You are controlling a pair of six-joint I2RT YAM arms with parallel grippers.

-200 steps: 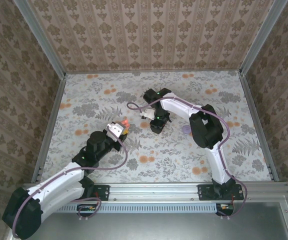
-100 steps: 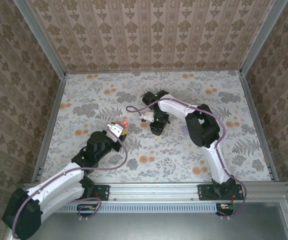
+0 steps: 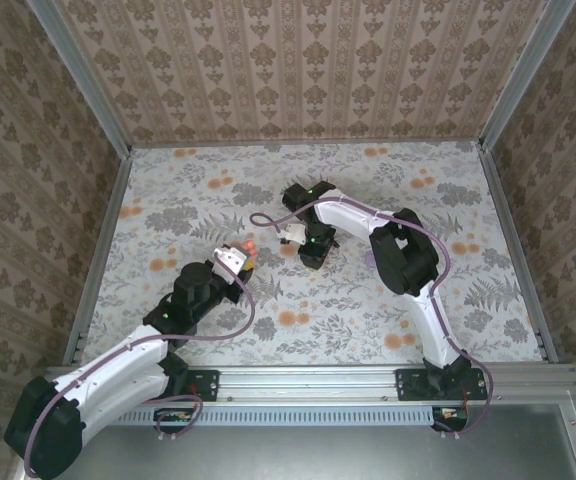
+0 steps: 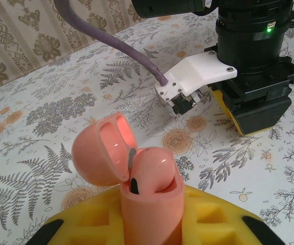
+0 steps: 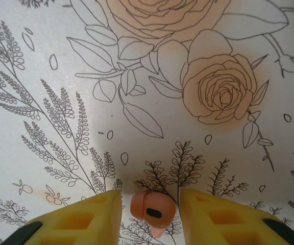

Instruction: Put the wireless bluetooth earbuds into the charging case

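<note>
On the flower-printed table sheet (image 3: 448, 190), the left gripper (image 3: 236, 262) is clamped on the small coral-pink rounded plastic charging case (image 4: 147, 199), its lid (image 4: 102, 153) swung open. At three o'clock from it, the right gripper (image 3: 311, 247) is held low. Its yellow fingers (image 5: 93, 219) are parted around a tiny coral-pink earbud (image 5: 152, 208), which is not yet touched. Pickup is still under way. Squarely closing, then lifting, is called for.
</note>
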